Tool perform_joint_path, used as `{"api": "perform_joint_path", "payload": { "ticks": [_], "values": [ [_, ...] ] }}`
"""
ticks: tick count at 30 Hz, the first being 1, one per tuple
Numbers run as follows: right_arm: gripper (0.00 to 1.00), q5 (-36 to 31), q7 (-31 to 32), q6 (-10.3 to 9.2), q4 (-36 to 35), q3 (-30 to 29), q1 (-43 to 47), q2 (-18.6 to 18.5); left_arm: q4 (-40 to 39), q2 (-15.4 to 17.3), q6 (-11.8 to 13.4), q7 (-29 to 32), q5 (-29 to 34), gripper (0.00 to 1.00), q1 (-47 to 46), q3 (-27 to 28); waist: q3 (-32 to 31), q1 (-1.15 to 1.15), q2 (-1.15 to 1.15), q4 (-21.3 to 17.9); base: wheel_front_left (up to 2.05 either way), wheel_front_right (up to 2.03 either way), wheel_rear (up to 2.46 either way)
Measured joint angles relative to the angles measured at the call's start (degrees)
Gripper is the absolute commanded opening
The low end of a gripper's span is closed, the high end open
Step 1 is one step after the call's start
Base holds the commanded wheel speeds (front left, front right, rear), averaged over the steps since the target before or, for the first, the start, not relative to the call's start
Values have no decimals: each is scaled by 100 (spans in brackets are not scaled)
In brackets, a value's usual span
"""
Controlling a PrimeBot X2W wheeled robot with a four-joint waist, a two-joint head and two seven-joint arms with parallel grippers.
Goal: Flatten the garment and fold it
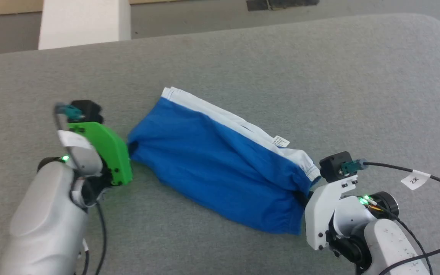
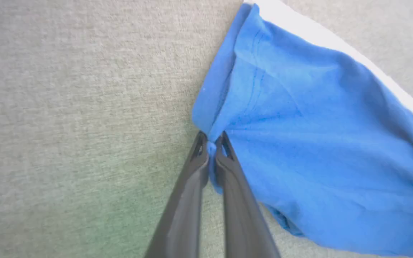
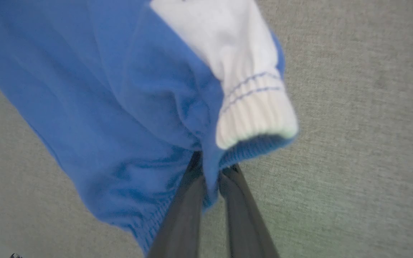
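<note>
Two grippers, one garment [image 1: 212,164]: we see the blue shorts lying rumpled across the ctr of the grey table [image 1: 243,57], slanting toward the table's near-right edge. Our left gripper [image 2: 212,141] is pinched tight on a blue hem corner at the end nearer the table's left side; our right gripper [image 3: 213,166] clamps blue cloth beside the ribbed white waistband [image 3: 256,122]. White tag [image 1: 281,141] shows on the side stripe [image 1: 224,114], twd the table's far edge.

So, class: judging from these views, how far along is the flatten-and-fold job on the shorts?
Done: both ends gripped, left gripper on the blue hem corner, right gripper at the ribbed waistband. In hand: the garment lies rumpled on the grey surface. Left: stretching it flat, then folding.
</note>
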Motion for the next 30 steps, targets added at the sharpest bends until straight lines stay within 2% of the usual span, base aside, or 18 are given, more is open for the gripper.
{"api": "perform_joint_path", "payload": {
  "ticks": [4, 10, 15, 20, 24, 27, 28, 29, 30],
  "values": [
    [0, 109, 160, 0, 5, -153, -4, 1, -314, 135, 11, -213, -102, 0, 224, 187, -116, 0, 0, 177, 0, 0, 0],
    [0, -109, 848, 0, -98, -381, -212, -4, -1001, 147, 87, -272, -347, 0, 899, 333, -293, 0, 0, 560, 0, 0, 0],
    [0, -213, 1496, 0, -277, -443, -565, -383, -1616, 45, 170, -259, -593, 0, 1569, 339, -423, 0, 0, 845, 0, 0, 0],
    [0, -154, 1981, 1, -138, -381, -899, -805, -2167, -82, 244, -113, -845, 0, 2347, 212, -537, 0, 0, 1047, 0, 0, 0],
    [0, -156, 2308, 0, 135, -319, -923, -971, -2392, -218, 268, 100, -895, 0, 2773, -60, -608, 0, 0, 1142, 0, 0, 0],
    [0, -155, 2412, 0, 235, -385, -875, -962, -2438, -318, 319, 157, -924, 0, 2930, -183, -648, 0, 0, 1184, 0, 0, 0],
    [13, -156, 2412, 0, 241, -423, -837, -937, -2442, -325, 334, 149, -924, 20, 2934, -188, -656, 0, 0, 1191, 0, 0, 0],
    [37, -157, 2394, 0, 245, -472, -780, -893, -2451, -326, 372, 132, -924, 79, 2930, -177, -665, 0, 0, 1193, 0, 0, 0],
    [100, -171, 2335, 0, 247, -517, -722, -853, -2472, -326, 388, 81, -921, 100, 2927, -149, -673, 0, 0, 1189, 0, 0, 0]
  ]
}}
